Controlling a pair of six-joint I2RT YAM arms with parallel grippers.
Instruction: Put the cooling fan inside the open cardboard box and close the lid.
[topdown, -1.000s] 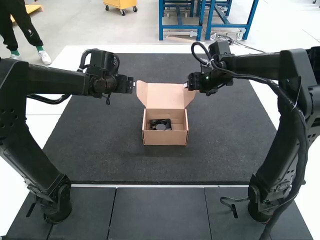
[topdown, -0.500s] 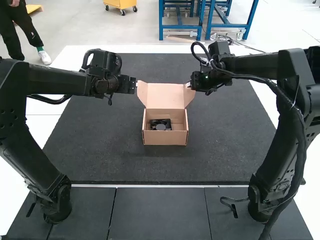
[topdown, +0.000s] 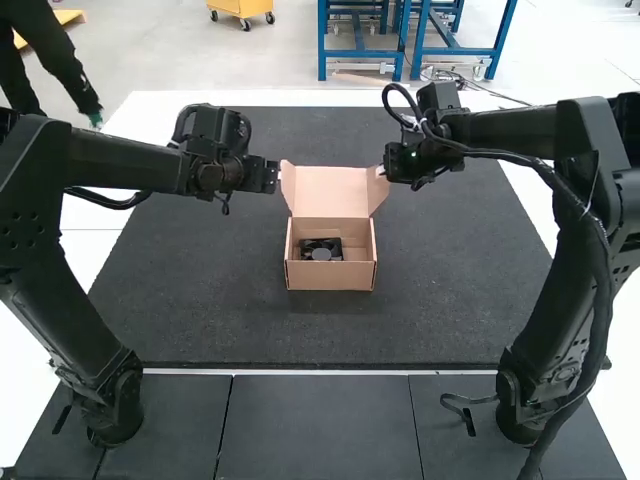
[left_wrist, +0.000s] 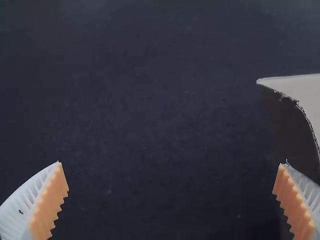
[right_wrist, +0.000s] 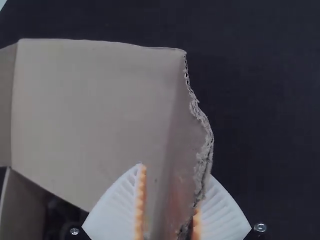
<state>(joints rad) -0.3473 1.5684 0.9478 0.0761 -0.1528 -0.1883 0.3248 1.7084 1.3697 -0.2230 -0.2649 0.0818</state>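
Observation:
The cardboard box (topdown: 330, 262) stands in the middle of the black mat, its lid (topdown: 331, 191) raised upright at the back. The black cooling fan (topdown: 322, 248) lies inside. My right gripper (topdown: 386, 170) is at the lid's right side flap, and the right wrist view shows that gripper (right_wrist: 167, 212) partly open around the torn flap edge (right_wrist: 197, 135). My left gripper (topdown: 274, 178) sits just beside the lid's left flap. In the left wrist view it (left_wrist: 172, 205) is open wide, with the flap's edge (left_wrist: 295, 92) by one of its fingers (left_wrist: 296, 207).
The black mat (topdown: 180, 290) lies bare around the box, with white table edge (topdown: 90, 215) beyond it on both sides. Both arms stretch in from the sides at the lid's height.
My left gripper has moved right, up to the lid's left flap. The right gripper has stayed at the right flap, shifting only slightly.

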